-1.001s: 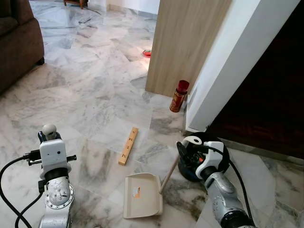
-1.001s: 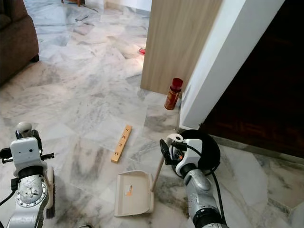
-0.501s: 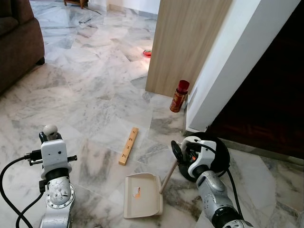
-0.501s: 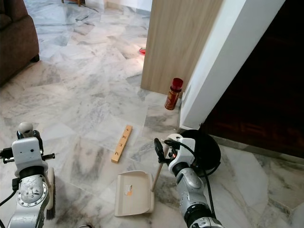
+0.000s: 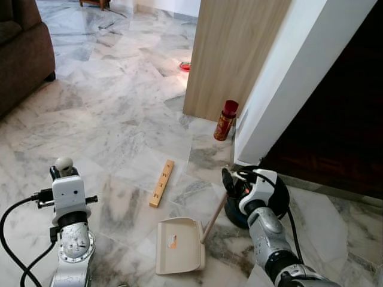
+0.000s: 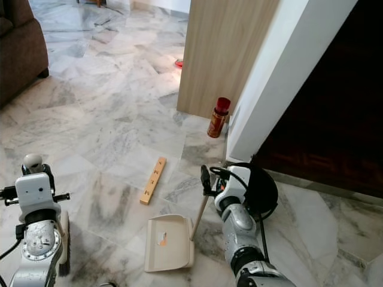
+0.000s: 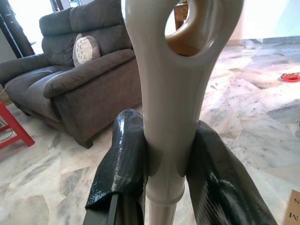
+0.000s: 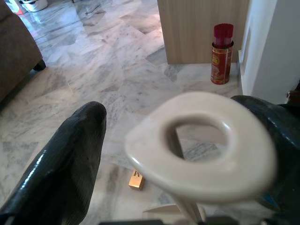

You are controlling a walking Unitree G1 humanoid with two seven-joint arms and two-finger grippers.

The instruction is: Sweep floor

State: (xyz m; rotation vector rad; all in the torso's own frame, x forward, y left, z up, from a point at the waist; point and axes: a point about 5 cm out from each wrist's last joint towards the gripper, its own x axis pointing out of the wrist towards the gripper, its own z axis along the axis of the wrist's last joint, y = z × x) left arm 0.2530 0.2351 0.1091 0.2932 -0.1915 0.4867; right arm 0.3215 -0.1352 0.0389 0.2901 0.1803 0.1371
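A cream dustpan lies flat on the marble floor, its long handle slanting up and away toward the white wall corner. The robot's right hand sits at the looped top of that handle; seen from the wrist, its two black fingers stand spread on either side of the loop, one finger clearly apart from it, so the hand is open around the handle rather than clamped on it. To the far left of the dustpan, the left hand is closed tight on the pale broom handle, both fingers pressed against the shaft just below its ring-shaped end; the dark broom bristles rest on the floor beside that arm. A small wooden block marked with letters lies just beyond the dustpan, untouched. Farther on, an open red tin of red-tipped sticks stands upright at the foot of a wooden panel, right beside the wall corner. A round black object sits on the floor behind the right hand, near a dark doorway. A brown sofa occupies the far left, well apart from the dustpan, and a small red item lies on the floor beyond the panel.
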